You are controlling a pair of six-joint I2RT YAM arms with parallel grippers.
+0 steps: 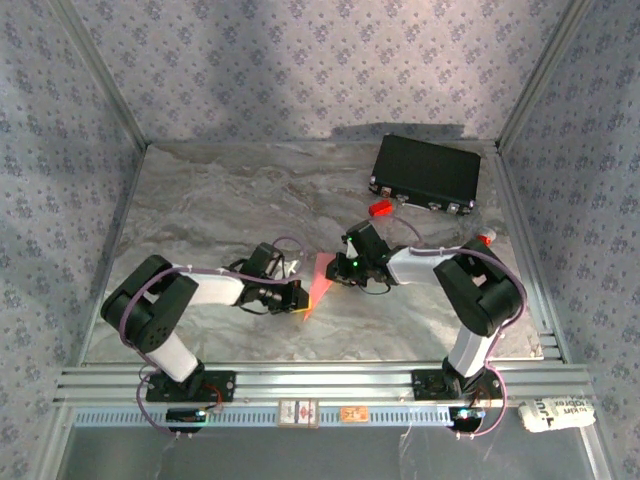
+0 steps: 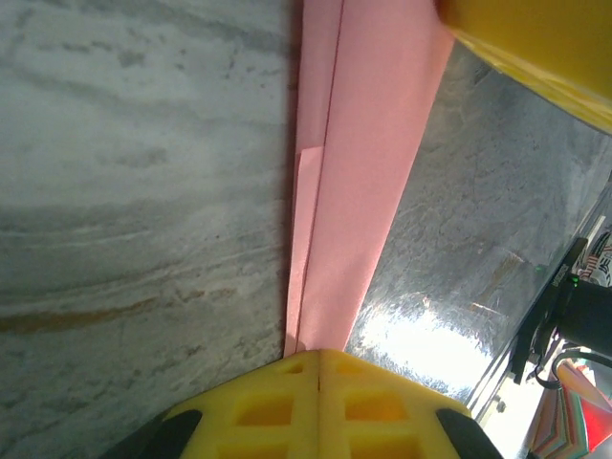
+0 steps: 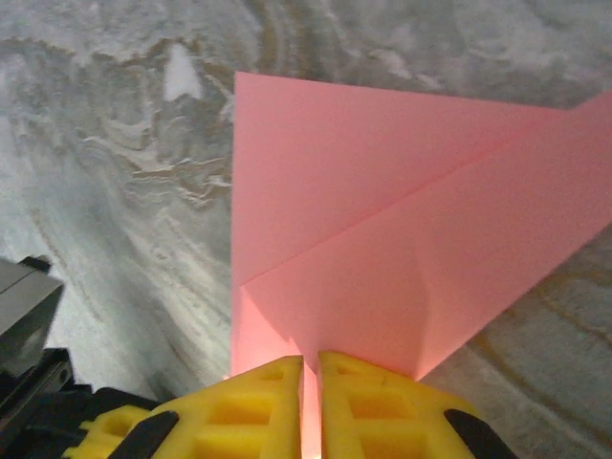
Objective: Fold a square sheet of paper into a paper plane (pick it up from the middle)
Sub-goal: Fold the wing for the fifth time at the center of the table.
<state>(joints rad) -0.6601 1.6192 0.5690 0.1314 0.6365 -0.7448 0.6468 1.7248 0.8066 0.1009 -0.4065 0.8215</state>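
Observation:
The square sheet of paper is salmon pink and folded into a long pointed paper plane shape with diagonal flaps. It lies on the marble table at the middle, between both arms. My left gripper is shut on its near end; in the left wrist view the yellow jaws meet with the paper running away from them. My right gripper is at the other edge. In the right wrist view its jaws stand a sliver apart with the paper between them.
A black case lies at the back right with a small red block in front of it. A red-and-white tube lies by the right arm. Aluminium rails run along the near edge; patterned walls enclose the table.

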